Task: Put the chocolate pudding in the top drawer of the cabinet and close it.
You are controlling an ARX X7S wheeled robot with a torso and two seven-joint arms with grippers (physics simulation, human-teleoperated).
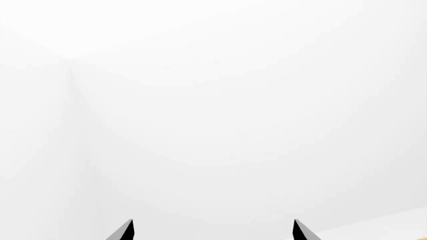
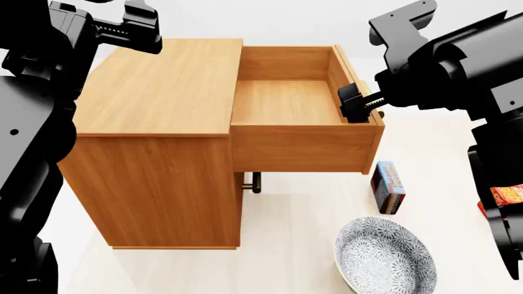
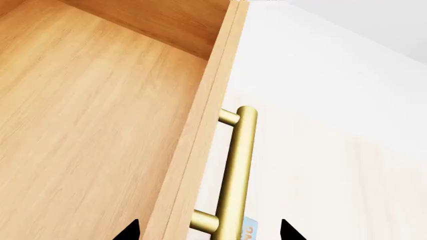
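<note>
Looking down over the cabinet (image 2: pixel 155 92), the top drawer (image 2: pixel 286 101) stands pulled fully out, its wooden floor bare. The right gripper (image 2: pixel 359 103) sits at the drawer's front panel, just above the brass handle (image 3: pixel 237 170); its two dark fingertips (image 3: pixel 130 231) stand apart on either side of the panel and bar, gripping neither. The chocolate pudding (image 2: pixel 388 187) stands on edge on the floor just beyond the open drawer's front corner, with a patterned bowl (image 2: pixel 384 256) near it. The left gripper (image 1: pixel 212 231) is raised beside the cabinet's far corner, fingertips spread wide, holding nothing.
</note>
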